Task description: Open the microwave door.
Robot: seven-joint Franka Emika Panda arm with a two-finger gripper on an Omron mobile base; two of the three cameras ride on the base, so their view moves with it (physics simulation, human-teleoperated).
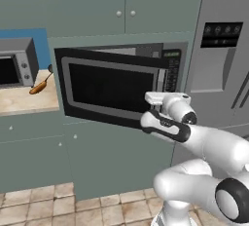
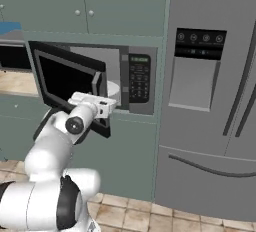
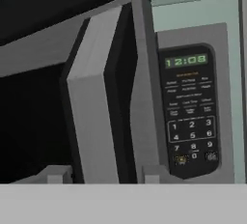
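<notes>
Already partly open: large black microwave door (image 1: 109,86) with grey rounded frame, hinged at its left edge, swung out from the wide built-in black microwave (image 2: 131,78) in the teal cabinetry. White two-finger hand (image 1: 156,99) right at the vertical grey bar handle (image 3: 91,102) on the door's free edge; whether clamped on it or apart, cannot tell. Probably rigid and light, swinging freely on its hinge. Best hold: mid-handle, pulling outward along the arc. Smooth bar, likely slippery.

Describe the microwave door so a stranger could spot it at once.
Left of the tall grey fridge, the microwave sits in teal cabinetry. Its door is the black grey-framed panel swung partly open, unlike the shut knobbed cabinet doors above.
</notes>
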